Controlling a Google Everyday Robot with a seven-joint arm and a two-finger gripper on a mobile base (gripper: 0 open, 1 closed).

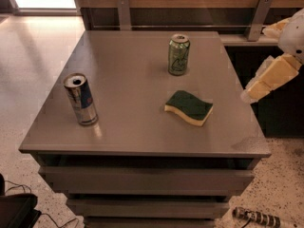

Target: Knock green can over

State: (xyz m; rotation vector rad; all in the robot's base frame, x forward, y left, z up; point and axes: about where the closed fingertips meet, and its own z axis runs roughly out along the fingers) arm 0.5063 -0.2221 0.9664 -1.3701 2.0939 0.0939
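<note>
The green can stands upright at the back middle of the grey table. It has pale curly script on its side and a silver top rim. My gripper is pale yellow and hangs off the table's right edge, to the right of the can and lower in the view. It points down and left toward the table and touches nothing.
A slim silver-and-blue can stands upright at the front left of the table. A green-and-yellow sponge lies between the green can and the front edge. A wooden wall with metal brackets runs behind the table. Cables lie on the floor.
</note>
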